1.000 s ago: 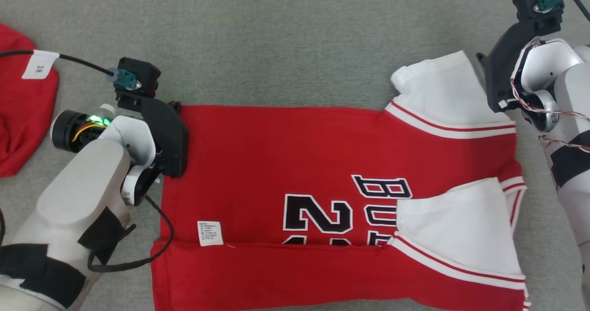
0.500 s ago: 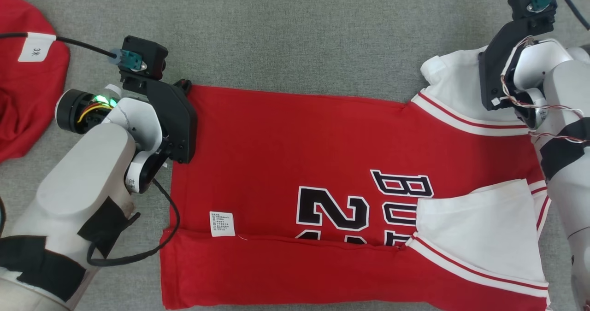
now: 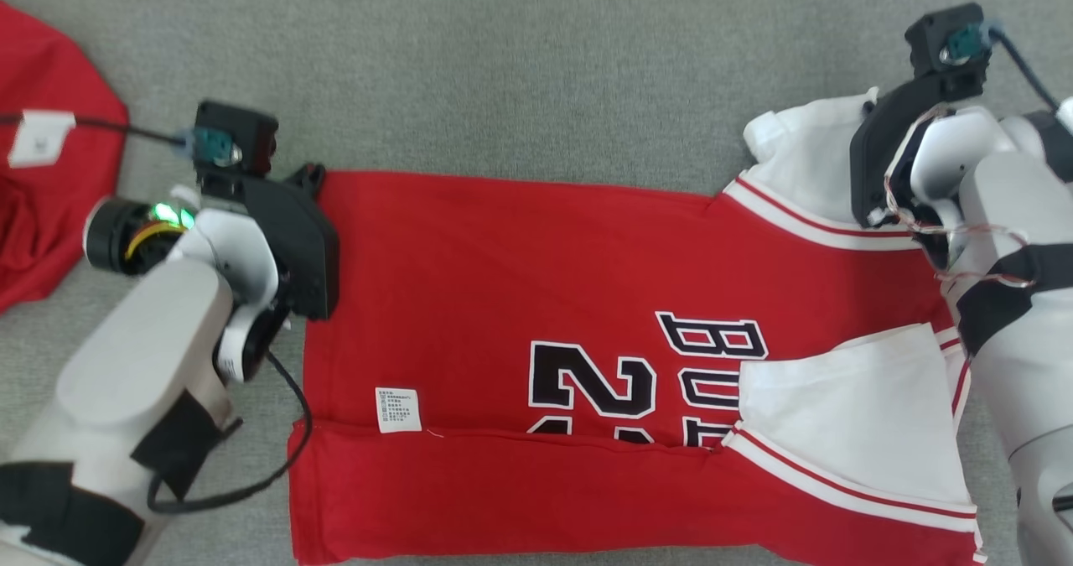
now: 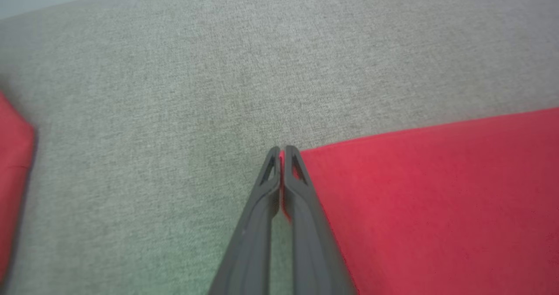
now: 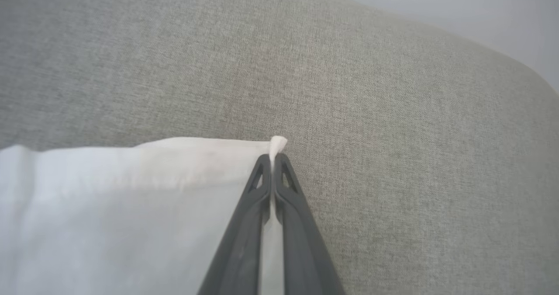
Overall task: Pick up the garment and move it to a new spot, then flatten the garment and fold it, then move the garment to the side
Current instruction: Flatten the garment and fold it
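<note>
Red garment [image 3: 503, 281] | print "BU", "2" | white care label [image 3: 398, 409], txt illegible

Right gripper [image 5: 271, 157] rising from bottom centre, two dark fingers [image 5: 242, 238] pressing together, pinching corner of white garment [image 5: 109, 207]. Small tuft of white cloth poking out just above fingertips. Thin strip of white showing between fingers lower down. Garment spreading left from fingers, upper edge running roughly level against grey woven surface [image 5: 371, 111]. Grey surface curving away at upper right, pale blurred background [image 5: 480, 6] showing beyond.
</note>
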